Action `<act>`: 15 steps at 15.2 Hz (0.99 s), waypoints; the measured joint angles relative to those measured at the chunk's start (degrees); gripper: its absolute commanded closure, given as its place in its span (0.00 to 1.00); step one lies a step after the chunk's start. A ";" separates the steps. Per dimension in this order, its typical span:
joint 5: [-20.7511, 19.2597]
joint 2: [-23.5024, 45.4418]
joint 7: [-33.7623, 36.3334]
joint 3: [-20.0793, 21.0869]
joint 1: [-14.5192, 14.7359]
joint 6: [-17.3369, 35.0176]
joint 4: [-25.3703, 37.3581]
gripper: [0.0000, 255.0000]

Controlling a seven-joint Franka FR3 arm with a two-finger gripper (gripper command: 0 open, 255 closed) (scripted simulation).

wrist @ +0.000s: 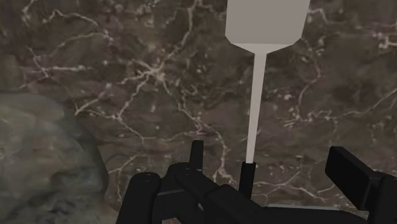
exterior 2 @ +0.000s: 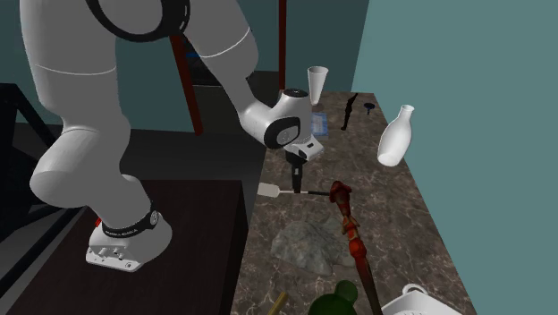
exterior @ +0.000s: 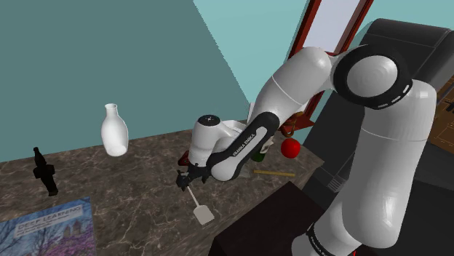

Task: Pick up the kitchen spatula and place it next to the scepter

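Hovering low over marbled counter (wrist: 127,76) with claw (wrist: 267,153) spread wide; between the fingers (wrist: 348,172), touching neither, dark handle of white spatula (wrist: 267,22); ahead of claw, its blade.

**Arm folded low, fingers apart**

I see the white arm (exterior: 382,153) rise tall, fold at the elbow and reach down toward the shoulder view's left. The black gripper (exterior: 186,179) at its end points downward, and its two fingers (wrist: 348,170) stand apart.

White vase (exterior: 113,129), black bottle (exterior: 44,172), magazine (exterior: 47,229), grey rock (exterior 2: 308,243) on marbled counter (exterior: 145,189).
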 measured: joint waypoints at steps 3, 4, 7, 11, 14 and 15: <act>-1.99 2.94 1.76 -1.66 1.33 1.91 1.05 0.00; -2.56 3.88 2.19 -2.19 1.70 2.55 1.33 0.00; -3.83 6.13 3.19 -3.49 2.67 4.11 2.08 0.00; -4.14 6.81 3.48 -3.84 2.99 4.48 2.41 0.00; -4.16 6.85 3.50 -3.86 3.01 4.51 2.42 1.00; -4.16 6.85 3.50 -3.86 3.01 4.51 2.42 1.00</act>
